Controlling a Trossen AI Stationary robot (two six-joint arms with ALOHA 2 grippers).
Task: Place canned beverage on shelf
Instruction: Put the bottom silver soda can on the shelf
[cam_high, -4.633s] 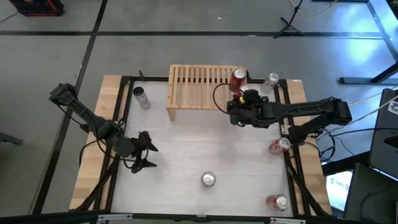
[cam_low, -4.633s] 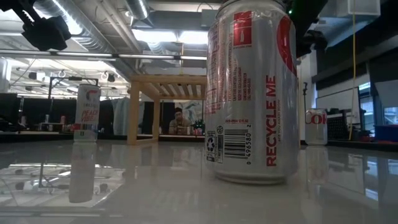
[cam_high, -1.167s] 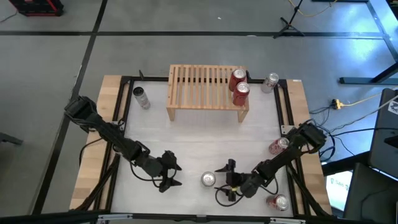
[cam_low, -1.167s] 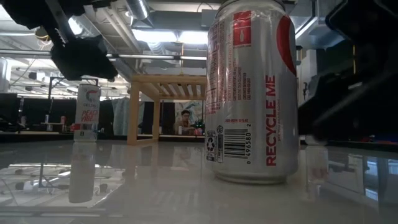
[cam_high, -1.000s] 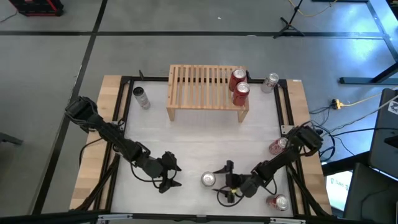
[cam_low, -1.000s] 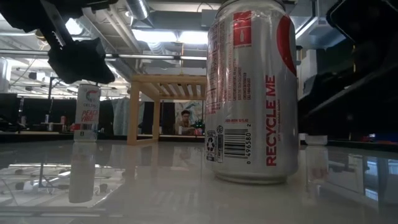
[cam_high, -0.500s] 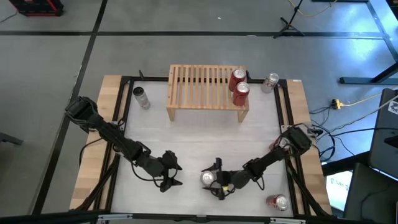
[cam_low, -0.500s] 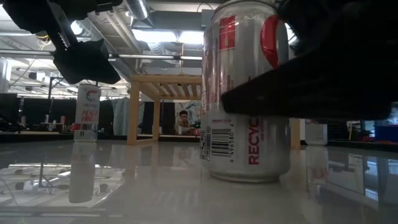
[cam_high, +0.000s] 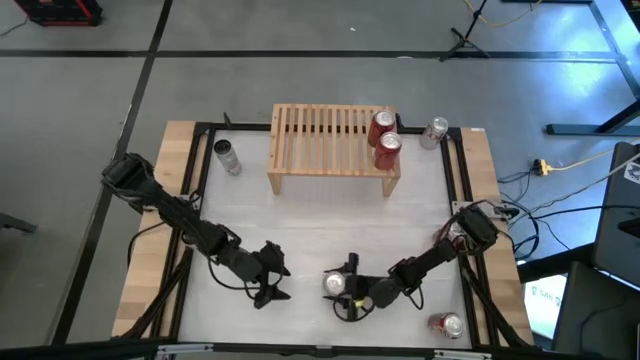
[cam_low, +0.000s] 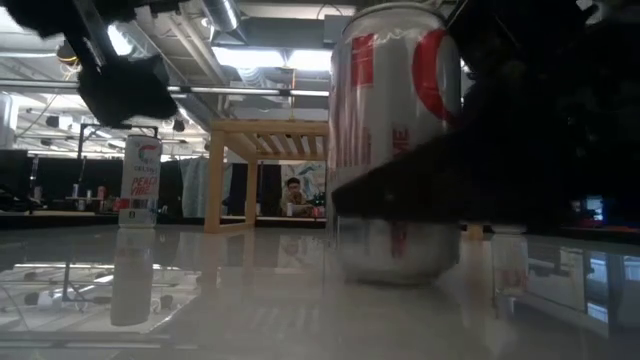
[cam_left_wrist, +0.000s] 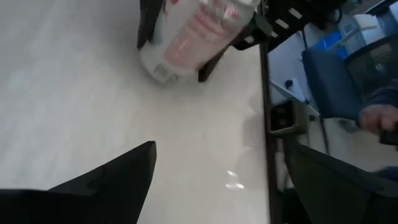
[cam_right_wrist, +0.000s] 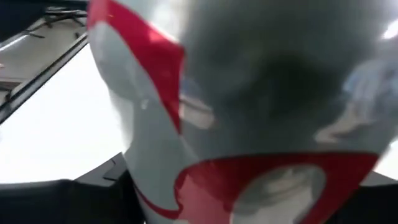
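now right gripper (cam_high: 343, 289) straddles can (cam_high: 333, 285), grip unclear.

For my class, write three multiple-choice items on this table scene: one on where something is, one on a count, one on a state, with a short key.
1. Where do the cans already on the shelf stand?
A. At its end nearer the right arm
B. At its middle
C. At its end nearer the left arm

2. How many cans stand on the shelf?
A. None
B. Two
C. Four

3. What is the right claw doing?
A. Hanging over the shelf
B. Holding nothing at the table's far edge
C. Placed around the silver-and-red can near the table's front edge

Key:
1 A, the two red cans sit at that end in the high view.
2 B, only those two show on the slats.
3 C, its fingers flank the can; the left claw waits open beside it.
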